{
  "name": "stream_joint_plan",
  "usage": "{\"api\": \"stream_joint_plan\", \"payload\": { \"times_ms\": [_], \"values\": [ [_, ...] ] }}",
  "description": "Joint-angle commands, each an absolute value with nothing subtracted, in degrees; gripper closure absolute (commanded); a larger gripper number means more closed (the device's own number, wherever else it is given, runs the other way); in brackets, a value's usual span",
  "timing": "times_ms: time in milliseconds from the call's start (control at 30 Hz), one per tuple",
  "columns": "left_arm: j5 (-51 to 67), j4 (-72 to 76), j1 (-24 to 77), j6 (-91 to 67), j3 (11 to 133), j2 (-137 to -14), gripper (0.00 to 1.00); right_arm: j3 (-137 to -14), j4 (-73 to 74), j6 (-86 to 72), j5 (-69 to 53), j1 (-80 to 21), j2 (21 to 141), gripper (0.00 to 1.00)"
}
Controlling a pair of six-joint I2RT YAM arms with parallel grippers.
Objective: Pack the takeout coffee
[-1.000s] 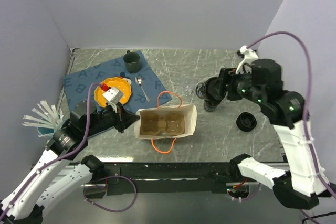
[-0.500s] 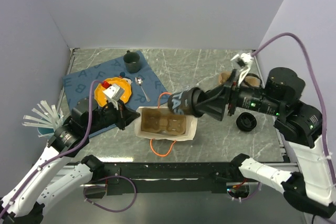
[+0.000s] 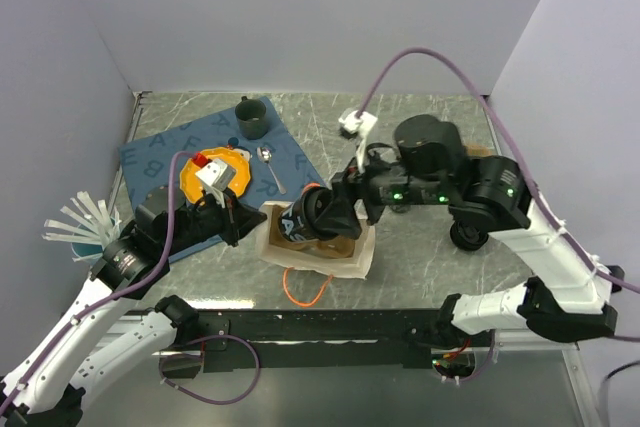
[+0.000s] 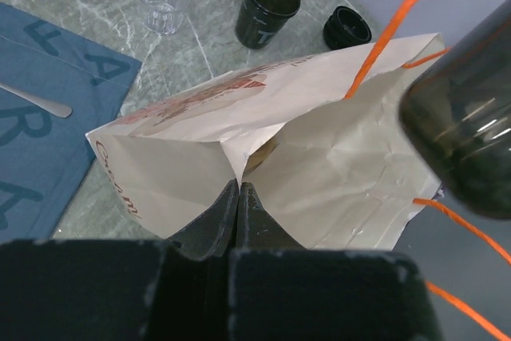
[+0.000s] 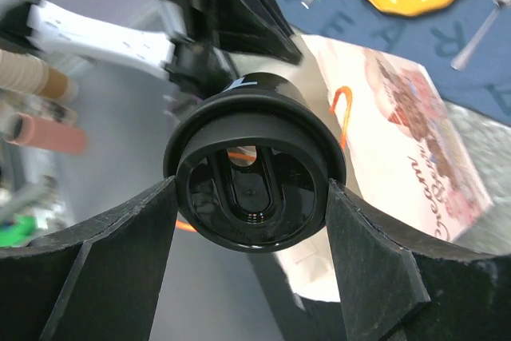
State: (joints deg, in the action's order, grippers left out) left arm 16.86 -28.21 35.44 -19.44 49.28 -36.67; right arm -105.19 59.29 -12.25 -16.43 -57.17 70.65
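A dark takeout coffee cup [image 3: 300, 219] with a black lid [image 5: 254, 197] hangs tilted over the mouth of a cream paper bag [image 3: 358, 253]. My right gripper [image 3: 320, 215] is shut on it, one finger on each side of the lid in the right wrist view. A brown pulp tray [image 3: 345, 244] lies inside the bag, mostly hidden by the cup. My left gripper [image 4: 239, 186] is shut on the bag's left rim [image 4: 200, 165] and pinches the paper. A second dark cup [image 4: 267, 7] stands open on the table, with a loose black lid [image 4: 347, 27] beside it.
A blue mat [image 3: 160, 152] at the left carries an orange plate [image 3: 215, 175], a spoon [image 3: 270, 169] and a dark green mug [image 3: 252, 117]. A clear glass [image 4: 162, 15] stands near the open cup. One of the bag's orange handles [image 3: 300, 292] trails toward the near edge; the other is at the bag's far side.
My right arm has swung left from the table's right side, carrying the lidded cup to the bag's opening. The left gripper has kept its pinch on the bag.
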Motion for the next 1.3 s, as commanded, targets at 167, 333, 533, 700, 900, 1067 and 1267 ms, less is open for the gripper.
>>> {"api": "stream_joint_plan", "payload": {
  "times_ms": [167, 333, 533, 700, 900, 1067, 1267],
  "values": [
    [17.0, -25.1, 35.6, -22.0, 51.2, -36.4, 0.99, -110.8, 66.5, -7.3, -0.3, -66.0, 75.2, 0.49],
    [17.9, -23.5, 35.6, -21.7, 49.9, -35.1, 0.99, -110.1, 67.7, -5.2, 2.8, -68.6, 77.6, 0.5],
    [19.2, -22.9, 35.5, -21.4, 49.4, -35.1, 0.99, -107.8, 70.8, -1.0, 8.9, -72.0, 80.5, 0.5],
    [20.0, -21.8, 35.5, -23.1, 47.9, -34.1, 0.99, -105.0, 70.2, 1.7, 13.1, -73.9, 81.6, 0.51],
    [21.8, -20.4, 35.5, -22.9, 44.6, -31.6, 0.99, -105.4, 68.8, 3.2, 15.0, -74.7, 83.8, 0.51],
    [21.8, -19.2, 35.5, -22.5, 43.7, -31.5, 0.99, -110.2, 68.6, 5.4, 18.4, -76.0, 86.0, 0.51],
    [22.6, -18.9, 35.5, -20.8, 44.3, -32.3, 0.99, -108.3, 67.7, 7.4, 16.3, -76.1, 84.6, 0.5]
  ]
}}
